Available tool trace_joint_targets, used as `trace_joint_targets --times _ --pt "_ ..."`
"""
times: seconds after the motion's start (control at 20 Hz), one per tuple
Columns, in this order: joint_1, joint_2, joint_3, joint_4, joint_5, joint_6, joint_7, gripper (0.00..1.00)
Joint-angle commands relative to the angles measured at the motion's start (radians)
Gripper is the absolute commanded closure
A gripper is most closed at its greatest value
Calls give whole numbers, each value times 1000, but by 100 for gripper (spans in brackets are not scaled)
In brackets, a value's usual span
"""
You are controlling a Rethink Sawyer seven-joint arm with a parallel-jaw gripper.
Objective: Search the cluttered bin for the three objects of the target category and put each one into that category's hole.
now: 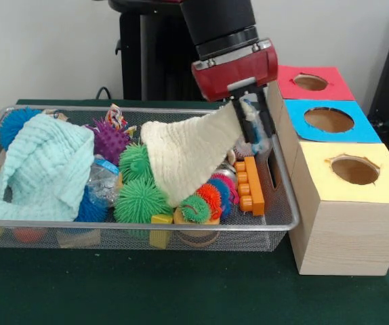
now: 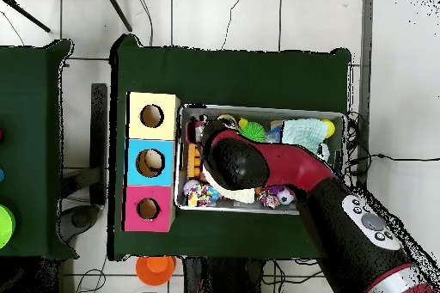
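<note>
The wire mesh bin lies on the green table, full of clutter; its rim also shows in the overhead view. My gripper is over the bin's right end, shut on a crushed clear bottle and a corner of a cream cloth, which hangs lifted from it. One crushed clear bottle with a blue label shows between a light blue cloth and the green spiky balls. Another shows between my gripper's fingers. In the overhead view my arm covers the gripper.
Three wooden boxes with holes stand right of the bin: red, blue, yellow. The bin also holds a purple spiky ball, a blue spiky ball and an orange brick.
</note>
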Motion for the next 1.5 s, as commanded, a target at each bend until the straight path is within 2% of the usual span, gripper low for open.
trace_joint_targets --times 0.05,0.15,0.45,0.95,1.1,1.2,1.35,1.45,1.5 --pt "-40 79 196 107 -45 -36 35 100" --pt "-43 89 204 108 -45 -15 31 100" --pt "-39 122 207 109 2 137 14 100" --pt "131 177 -3 -17 -22 354 14 100" --pt "197 191 -80 -72 -36 464 24 100" --pt "224 205 -114 -96 -41 502 31 100" --pt "243 221 -132 -115 -45 482 40 100" --pt "256 240 -147 -131 -60 426 48 100" --pt "267 243 -158 -142 -75 368 59 100"
